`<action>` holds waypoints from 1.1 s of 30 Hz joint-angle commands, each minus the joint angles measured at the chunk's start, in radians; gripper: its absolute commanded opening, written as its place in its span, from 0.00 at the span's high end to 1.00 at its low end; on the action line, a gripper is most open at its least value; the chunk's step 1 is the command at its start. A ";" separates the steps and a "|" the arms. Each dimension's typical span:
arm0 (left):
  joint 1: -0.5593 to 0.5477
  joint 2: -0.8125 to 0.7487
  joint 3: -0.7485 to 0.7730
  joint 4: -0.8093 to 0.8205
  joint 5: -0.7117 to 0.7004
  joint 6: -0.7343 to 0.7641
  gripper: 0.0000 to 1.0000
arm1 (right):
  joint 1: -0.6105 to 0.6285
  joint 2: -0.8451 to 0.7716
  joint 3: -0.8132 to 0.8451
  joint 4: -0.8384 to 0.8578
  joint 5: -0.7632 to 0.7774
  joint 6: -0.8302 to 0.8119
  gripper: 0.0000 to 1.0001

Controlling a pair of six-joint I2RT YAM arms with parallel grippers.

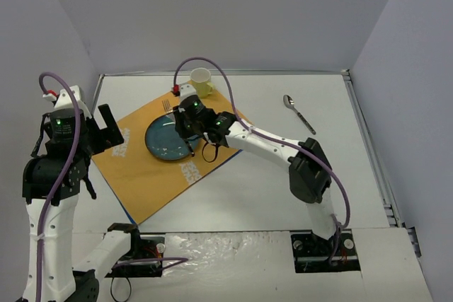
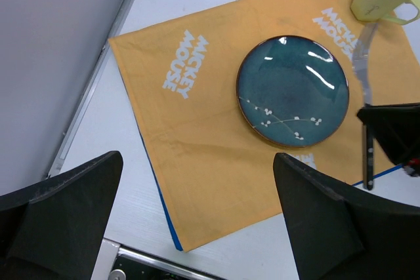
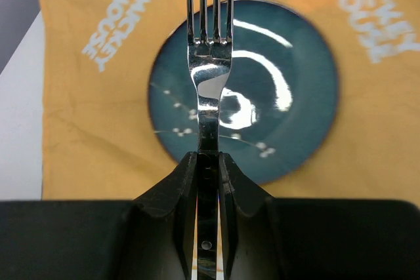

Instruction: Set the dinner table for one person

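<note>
1. Step in hand: laying the fork. The right gripper (image 3: 207, 162) is clamped on the handle of the fork (image 3: 209, 63), which is held level with its tines out over the plate (image 3: 295, 96), clear of it.
2. Already laid, by judgement: the plate, lying about mid-placemat (image 1: 141, 175), and the cup (image 1: 201, 81), upright at the placemat's far corner.
3. Not yet laid: the spoon (image 1: 299, 112), lying on bare worktop (image 1: 283, 167) to the right, well apart from the placemat.
4. Left gripper (image 2: 198, 162): fingers wide apart and holding nothing, raised over the near left part of the placemat.
5. Next move, by judgement: shift the fork sideways off the plate to the bare orange cloth beside it, lower it flat with its length alongside the rim, then part the fingers. The spoon would follow.
6. Risk: the tines sit above the glazed plate, so lowering too early would strike it.
7. Surface: a flat white worktop with thin metal strips at its edges. It carries the placemat, which is set askew and printed with white lettering.
8. Room: plain pale grey walls close in on the left, far and right sides. The arm bases are bolted at the near edge.
</note>
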 commanded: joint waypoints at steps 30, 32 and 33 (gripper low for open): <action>-0.072 -0.062 -0.118 -0.052 -0.145 -0.060 0.03 | 0.264 0.482 0.421 0.084 -0.036 0.177 1.00; -0.075 -0.063 -0.121 -0.050 -0.144 -0.059 0.03 | 0.267 0.487 0.414 0.084 -0.014 0.186 1.00; -0.076 -0.064 -0.123 -0.049 -0.143 -0.059 0.03 | 0.269 0.488 0.409 0.084 0.002 0.191 1.00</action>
